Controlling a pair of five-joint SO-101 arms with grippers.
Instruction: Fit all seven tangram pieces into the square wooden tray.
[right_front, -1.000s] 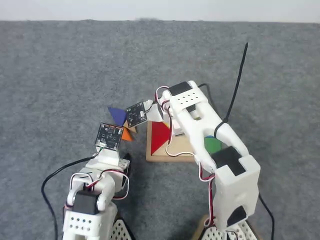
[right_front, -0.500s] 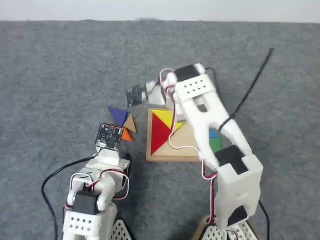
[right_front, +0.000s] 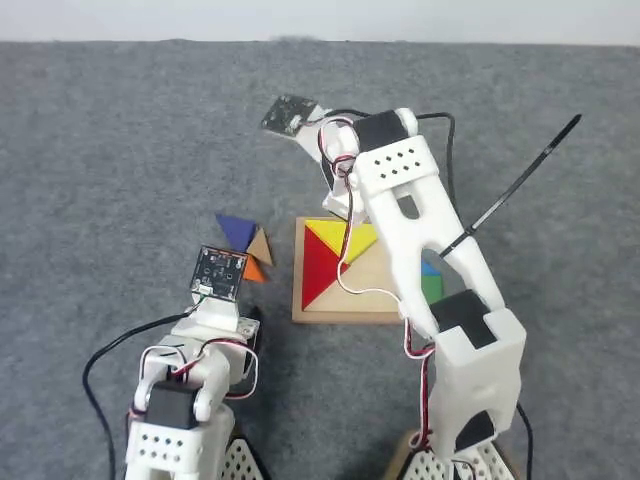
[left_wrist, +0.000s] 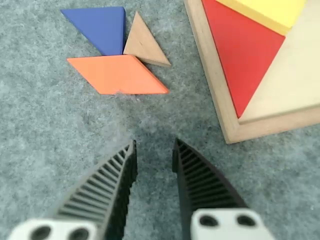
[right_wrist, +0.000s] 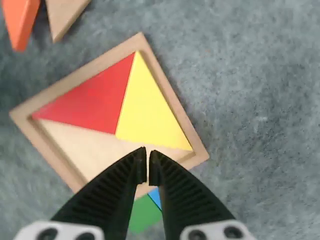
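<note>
The square wooden tray lies at the table's middle with a red triangle lying flat in it and a yellow triangle standing higher than the red one. Part of its floor is bare. Left of the tray lie a blue piece, a tan triangle and an orange parallelogram, touching one another. My left gripper hovers open and empty just short of the orange piece. My right gripper hangs shut and empty above the tray's edge. A green piece and a small blue piece lie just outside the tray.
Grey carpet covers the table. The right arm stretches over the tray's right side and hides part of it. The left arm stands near the front edge. A black cable tie sticks out to the right.
The right arm has lifted and swung away from the tray's left side toward the far edge, uncovering the yellow triangle in the tray. The left arm has kept still.
</note>
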